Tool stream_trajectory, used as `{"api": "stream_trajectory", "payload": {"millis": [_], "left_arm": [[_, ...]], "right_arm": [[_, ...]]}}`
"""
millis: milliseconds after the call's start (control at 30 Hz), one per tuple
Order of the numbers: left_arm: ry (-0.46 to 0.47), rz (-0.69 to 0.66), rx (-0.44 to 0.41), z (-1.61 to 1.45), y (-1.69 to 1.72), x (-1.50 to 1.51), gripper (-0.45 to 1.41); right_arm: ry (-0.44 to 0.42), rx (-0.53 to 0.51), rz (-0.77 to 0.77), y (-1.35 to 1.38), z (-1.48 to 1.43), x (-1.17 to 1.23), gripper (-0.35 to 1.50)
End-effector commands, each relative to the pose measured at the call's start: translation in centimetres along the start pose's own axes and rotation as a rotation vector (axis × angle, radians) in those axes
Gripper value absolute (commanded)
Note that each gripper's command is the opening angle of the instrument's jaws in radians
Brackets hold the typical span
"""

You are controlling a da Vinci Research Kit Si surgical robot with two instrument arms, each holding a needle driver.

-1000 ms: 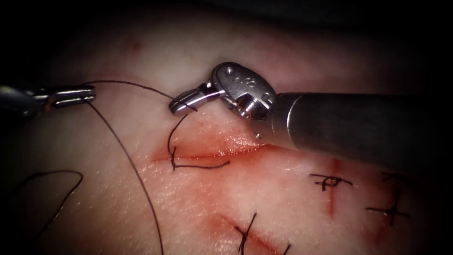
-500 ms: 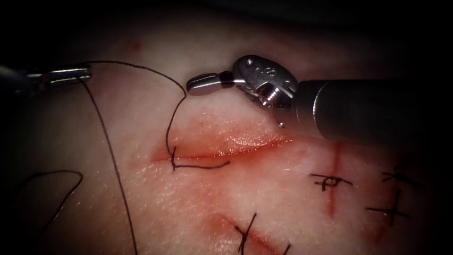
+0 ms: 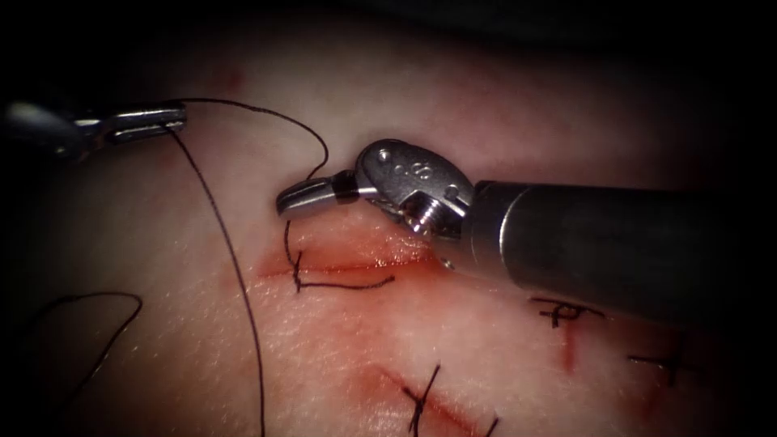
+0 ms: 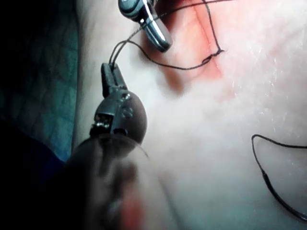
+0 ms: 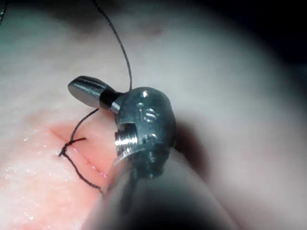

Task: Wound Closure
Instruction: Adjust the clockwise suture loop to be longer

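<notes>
The tissue bears a horizontal cut. At the cut's left end sits a stitch with a short tail. Dark thread rises from the stitch, passes under my right tool and arcs left to my left tool, which is shut on it. A second strand drops from the left tool toward the lower edge. The right tool's jaws are shut and hover just above the stitch. The left wrist view shows the left tool pinching thread, and the right wrist view shows thread passing under the right tool.
Tied stitches with cut ends lie on other cuts at the lower right, and another at the lower middle. A loose loop of thread rests at the far left. Red fluid lines the cut.
The right tool rose up and to the right, then came back down and left over the stitch with the thread passing under it. The left tool shifted slightly right.
</notes>
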Motion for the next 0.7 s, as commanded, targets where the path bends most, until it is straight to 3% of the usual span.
{"api": "stream_trajectory", "payload": {"millis": [33,167,400,567,700], "left_arm": [[0.012,0.007,0.003,0.08,-0.01,-0.01,-0.45],[0.087,-0.026,0.010,0.14,0.23,0.16,-0.45],[0.221,-0.110,-0.023,0.39,0.73,0.38,-0.45],[0.293,-0.154,-0.025,0.54,0.85,0.37,-0.45],[0.361,-0.188,-0.034,0.68,0.91,0.23,-0.45]], "right_arm": [[0.015,-0.010,-0.001,0.14,0.15,0.01,-0.35],[0.060,-0.038,0.015,0.37,0.29,0.00,-0.35],[0.207,-0.077,0.141,0.48,0.29,0.13,-0.35],[0.268,-0.067,0.212,0.48,0.31,0.14,-0.35],[0.369,0.018,0.334,0.48,0.34,0.15,-0.35]]}}
